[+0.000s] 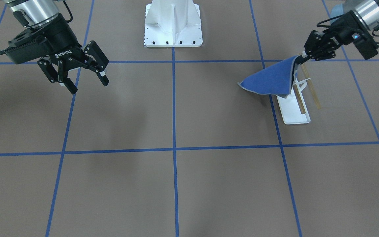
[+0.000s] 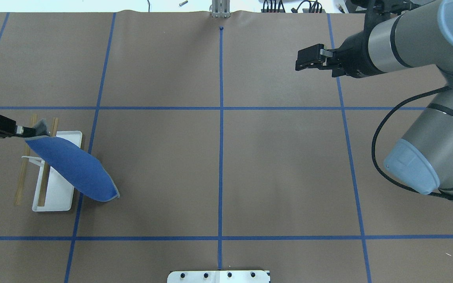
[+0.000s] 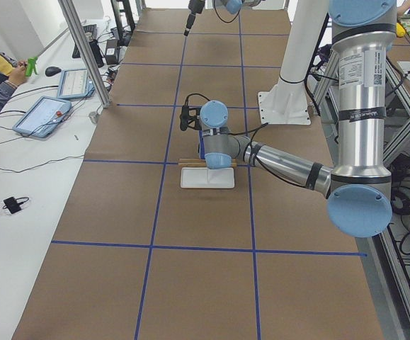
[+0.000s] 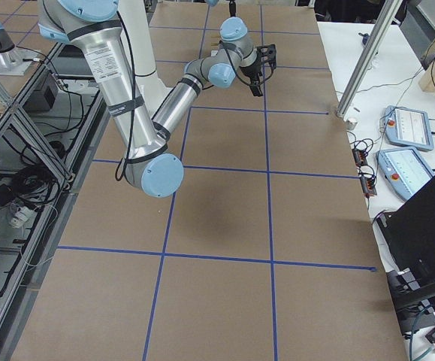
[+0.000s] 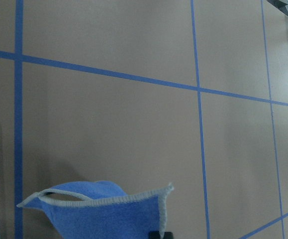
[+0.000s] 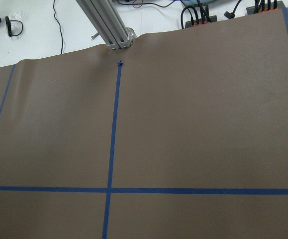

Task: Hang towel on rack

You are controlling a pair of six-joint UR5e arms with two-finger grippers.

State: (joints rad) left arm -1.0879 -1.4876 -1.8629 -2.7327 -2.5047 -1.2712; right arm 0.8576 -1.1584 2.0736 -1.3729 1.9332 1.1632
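My left gripper (image 1: 303, 58) is shut on one corner of the royal blue towel (image 1: 268, 80) and holds it over the far end of the rack. The towel slants down from the gripper toward the table's middle, across the rack's inner side (image 2: 73, 169). I cannot tell if it rests on a bar. The rack has a white base tray (image 1: 294, 117) and two tan dowel bars (image 1: 299, 102); it also shows in the overhead view (image 2: 55, 192). The left wrist view shows the towel's pale stitched edge (image 5: 104, 211). My right gripper (image 1: 88, 84) is open and empty, far from the rack, above the table.
The large white bolted pedestal (image 1: 173, 23) stands at the robot's side of the table, in the middle. Blue tape lines (image 2: 221, 157) divide the brown table into squares. Tablets and cables (image 3: 45, 113) lie on the white bench beyond the table's far edge.
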